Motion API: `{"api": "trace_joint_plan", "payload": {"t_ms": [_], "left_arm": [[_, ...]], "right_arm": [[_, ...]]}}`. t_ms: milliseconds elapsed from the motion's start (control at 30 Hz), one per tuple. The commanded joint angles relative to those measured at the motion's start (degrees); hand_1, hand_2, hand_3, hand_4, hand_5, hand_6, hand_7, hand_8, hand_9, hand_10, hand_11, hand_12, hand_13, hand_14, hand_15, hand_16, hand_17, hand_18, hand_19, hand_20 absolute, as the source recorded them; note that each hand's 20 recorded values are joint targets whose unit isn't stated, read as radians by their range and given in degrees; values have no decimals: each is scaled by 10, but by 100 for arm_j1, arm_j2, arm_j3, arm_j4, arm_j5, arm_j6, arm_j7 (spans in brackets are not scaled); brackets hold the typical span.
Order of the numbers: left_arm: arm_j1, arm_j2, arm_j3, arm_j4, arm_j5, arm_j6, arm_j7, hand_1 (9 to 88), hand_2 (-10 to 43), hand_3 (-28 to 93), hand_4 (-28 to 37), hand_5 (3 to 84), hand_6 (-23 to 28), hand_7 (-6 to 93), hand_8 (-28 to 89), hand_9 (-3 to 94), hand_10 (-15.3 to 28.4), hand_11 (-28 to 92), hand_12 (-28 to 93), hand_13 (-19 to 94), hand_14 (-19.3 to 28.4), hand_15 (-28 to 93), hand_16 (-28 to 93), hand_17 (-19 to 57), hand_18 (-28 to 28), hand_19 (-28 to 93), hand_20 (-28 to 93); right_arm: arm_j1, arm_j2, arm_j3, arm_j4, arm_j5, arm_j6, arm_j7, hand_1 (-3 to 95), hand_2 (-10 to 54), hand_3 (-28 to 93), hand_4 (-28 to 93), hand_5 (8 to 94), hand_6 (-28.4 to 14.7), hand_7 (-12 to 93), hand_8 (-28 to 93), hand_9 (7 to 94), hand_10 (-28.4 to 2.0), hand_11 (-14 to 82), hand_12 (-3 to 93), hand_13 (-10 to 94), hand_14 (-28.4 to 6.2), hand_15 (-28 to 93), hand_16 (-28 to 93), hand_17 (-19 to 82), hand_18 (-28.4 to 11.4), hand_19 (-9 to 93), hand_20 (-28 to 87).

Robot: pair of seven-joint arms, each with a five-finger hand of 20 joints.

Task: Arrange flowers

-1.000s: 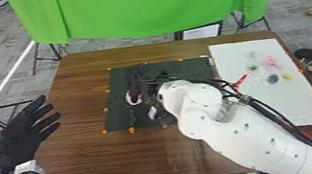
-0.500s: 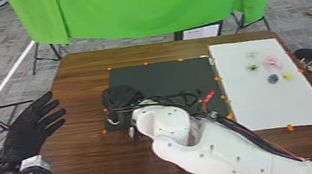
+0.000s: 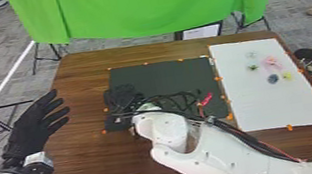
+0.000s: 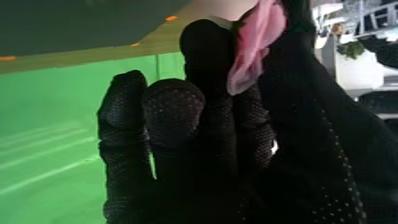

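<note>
Two gloved hands are at the brown tabletop [image 3: 110,160], on which a dark mat [image 3: 164,76] lies. The right hand [image 3: 122,97] is over the left part of the mat, nearer its close edge than its far one. In the right wrist view its fingers are narrow, holding pink petals [image 4: 257,39] between them and the thumb. The left hand [image 3: 29,131] is well apart from the mat, to its left, with its fingers wide and straight.

To the right of the mat, just beside it, lies a white board [image 3: 268,107]. Small flowers rest on the board's far half: a pink one [image 3: 272,62], a dark blue one [image 3: 272,78] and a yellow one [image 3: 287,76], with a small green piece [image 3: 253,67] near the pink one. Orange markers [image 3: 146,63] run along the mat's edges. Beyond the mat, past the tabletop, hangs a green cloth [image 3: 148,5]. Farther right of the mat, past the board, is a black bin [image 3: 310,51].
</note>
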Motion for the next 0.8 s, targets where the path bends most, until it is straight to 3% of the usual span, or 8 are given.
{"api": "trace_joint_plan", "payload": {"t_ms": [33, 233, 300, 400, 633, 800], "left_arm": [[-61, 53, 56, 53, -44, -87, -110, 238, -21, 698, -283, 271, 42, 185, -104, 229, 114, 192, 179, 168, 159, 317, 4, -101, 202, 389, 109], [-90, 52, 80, 68, -48, -102, -131, 238, -21, 699, -283, 271, 42, 186, -104, 229, 114, 192, 179, 168, 159, 318, 4, -101, 203, 389, 109], [-92, 59, 90, 70, -45, -99, -118, 239, -20, 699, -283, 272, 42, 186, -104, 229, 114, 191, 178, 168, 159, 318, 4, -101, 203, 389, 109], [-79, 52, 79, 63, -45, -91, -125, 239, -20, 699, -283, 271, 42, 187, -104, 229, 114, 192, 179, 169, 159, 319, 4, -101, 202, 389, 109], [-66, 26, 73, 62, -41, -98, -105, 240, -20, 699, -283, 271, 42, 186, -104, 229, 114, 193, 178, 168, 160, 319, 2, -101, 202, 388, 108], [141, -88, -38, -19, -21, -34, -10, 239, -20, 700, -283, 271, 42, 187, -105, 229, 114, 192, 177, 168, 160, 319, 2, -101, 202, 388, 109]], "right_arm": [[-14, -33, -38, 77, -164, 108, -143, 448, -95, 811, -283, 623, 20, 522, 41, 775, -52, 240, 542, 685, -50, 739, 370, 272, -187, 762, 477], [-65, -26, 30, 32, -160, 24, -256, 437, -95, 807, -283, 591, 20, 504, 23, 753, -53, 194, 503, 665, -51, 739, 371, 264, -185, 757, 478], [-66, -11, 26, 23, -178, 12, -262, 406, -95, 820, -283, 565, 11, 444, -3, 700, -62, 232, 421, 627, -53, 738, 362, 249, -187, 750, 488], [-57, -11, 32, 33, -229, -29, -235, 366, -95, 865, -283, 533, 3, 390, -169, 627, -88, 324, 291, 585, -58, 744, 348, 235, -190, 745, 497], [-40, 11, 40, 44, -378, -79, -66, 351, -95, 871, -283, 500, -8, 365, -176, 587, -98, 321, 251, 548, -65, 752, 343, 221, -193, 742, 499], [-28, 75, 202, -227, -540, -334, 86, 324, -95, 884, -283, 460, -34, 320, -164, 523, -111, 287, 232, 519, -79, 761, 326, 203, -205, 738, 499]]}}
